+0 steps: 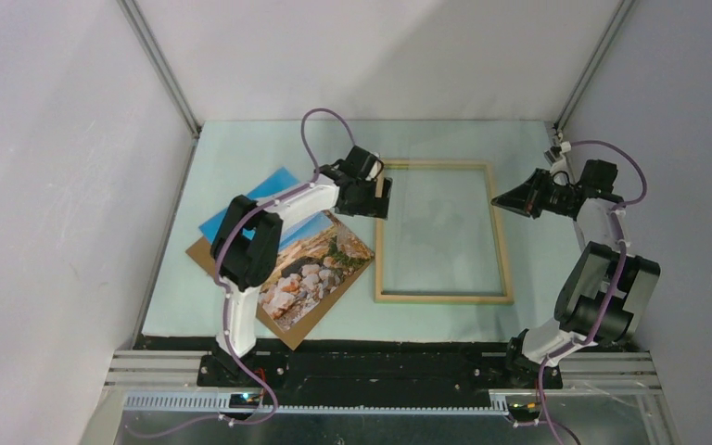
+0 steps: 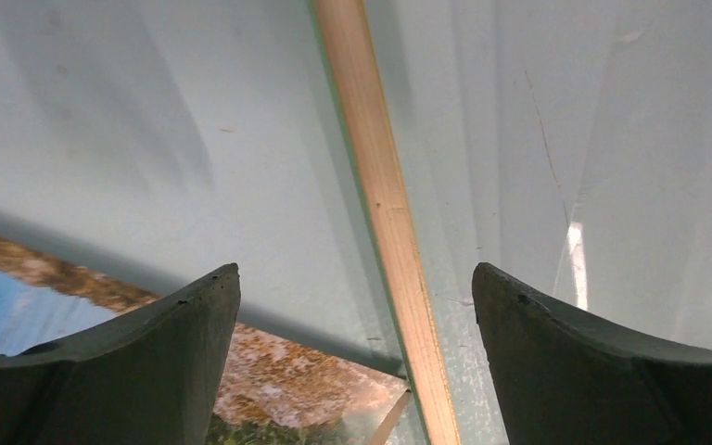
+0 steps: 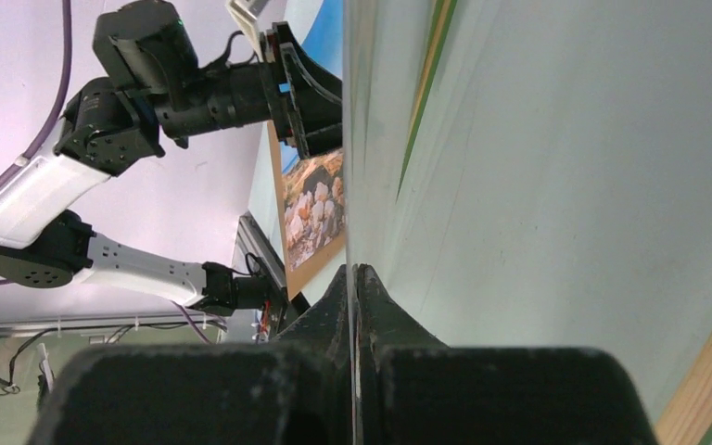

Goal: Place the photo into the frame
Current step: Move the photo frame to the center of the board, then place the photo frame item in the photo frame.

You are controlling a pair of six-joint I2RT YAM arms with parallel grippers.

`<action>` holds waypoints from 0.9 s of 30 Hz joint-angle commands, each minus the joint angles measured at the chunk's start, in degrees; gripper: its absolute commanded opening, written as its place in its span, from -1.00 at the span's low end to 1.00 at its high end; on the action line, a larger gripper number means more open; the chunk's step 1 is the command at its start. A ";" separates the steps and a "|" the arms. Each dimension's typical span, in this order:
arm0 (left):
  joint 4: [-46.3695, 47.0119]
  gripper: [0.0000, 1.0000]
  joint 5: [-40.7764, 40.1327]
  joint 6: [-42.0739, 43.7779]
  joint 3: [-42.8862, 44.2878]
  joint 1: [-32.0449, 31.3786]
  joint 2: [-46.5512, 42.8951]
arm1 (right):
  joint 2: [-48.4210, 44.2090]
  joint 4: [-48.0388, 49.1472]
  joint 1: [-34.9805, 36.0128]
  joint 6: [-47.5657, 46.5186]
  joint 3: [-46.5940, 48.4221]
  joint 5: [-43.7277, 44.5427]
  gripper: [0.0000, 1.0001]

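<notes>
The frame [image 1: 441,297] lies flat mid-table, its light wood side up. The photo [image 1: 311,264] lies left of it on its brown board, tilted, partly under my left arm. My left gripper [image 1: 376,197] is open and empty. It hovers over the frame's left rail near the far left corner. In the left wrist view the rail [image 2: 380,185] runs between the open fingers [image 2: 195,324], and a photo corner [image 2: 287,380] shows below. My right gripper [image 1: 512,199] is shut on the right edge of a clear pane [image 1: 445,218] held over the frame. The right wrist view shows the pane [image 3: 348,139] edge-on in the closed gripper [image 3: 354,271].
The pale green mat [image 1: 269,139] covers the table between white walls. A black rail [image 1: 380,366] with the arm bases runs along the near edge. In the right wrist view the left arm [image 3: 195,93] and the photo [image 3: 315,204] show beyond the pane.
</notes>
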 commanded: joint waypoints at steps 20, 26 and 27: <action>0.75 0.99 3.57 6.57 -0.06 8.08 -5.95 | 3.09 23.85 8.46 23.57 0.30 -4.13 -1.00; 0.82 0.99 5.54 6.24 0.20 8.11 -5.03 | 6.82 24.98 10.22 24.11 0.32 -3.90 -1.00; 0.93 0.99 5.81 6.19 0.21 8.11 -4.97 | 7.31 25.20 10.29 24.08 0.28 -3.85 -1.00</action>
